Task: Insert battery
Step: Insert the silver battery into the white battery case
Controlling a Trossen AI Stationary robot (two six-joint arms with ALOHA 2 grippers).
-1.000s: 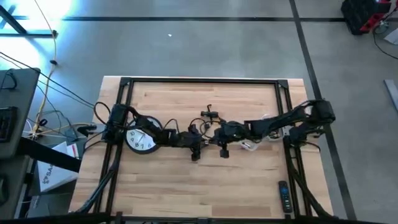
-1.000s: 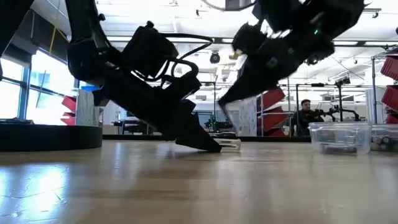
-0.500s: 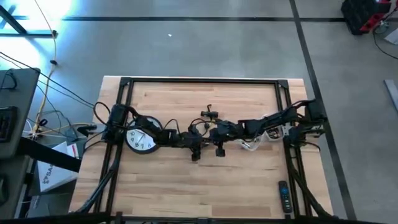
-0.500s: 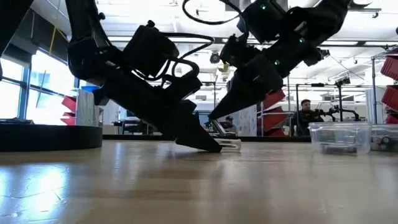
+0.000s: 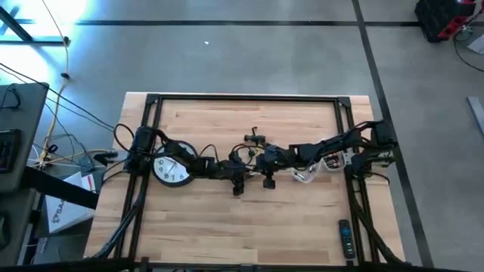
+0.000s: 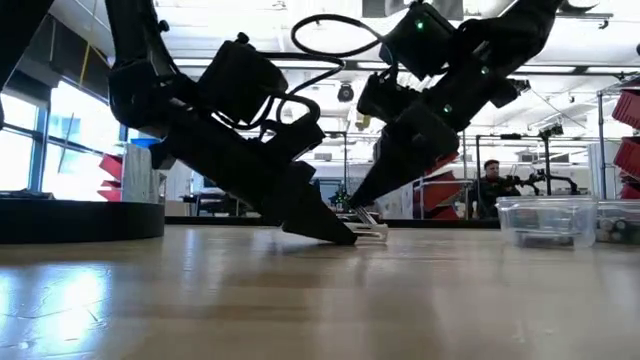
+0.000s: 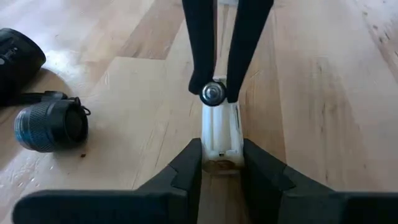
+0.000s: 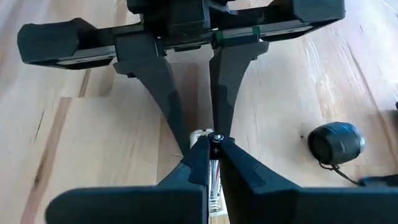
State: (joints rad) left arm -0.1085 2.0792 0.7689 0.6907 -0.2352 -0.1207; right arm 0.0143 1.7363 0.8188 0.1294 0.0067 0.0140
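Comparing against a second ago, the right gripper [image 5: 266, 162] has been lowered in the middle of the high view, where it now sits nose to nose with the left gripper [image 7: 219, 163]. A white battery holder [image 7: 220, 134] is clamped between the left fingers, flat on the wooden table [image 5: 227, 219], pretty much dead centre in the left wrist view. The battery [image 7: 213, 93] is pinched by the right gripper's fingertips and is seen end-on at the far end of the holder, apparently touching it but not seated yet. So the approach looks basically done, and what's probably left is pressing it down into the slot. A small black flashlight [image 7: 50, 126] is parked at the left of that view, and a clock [image 5: 171, 170] lies under the left arm.
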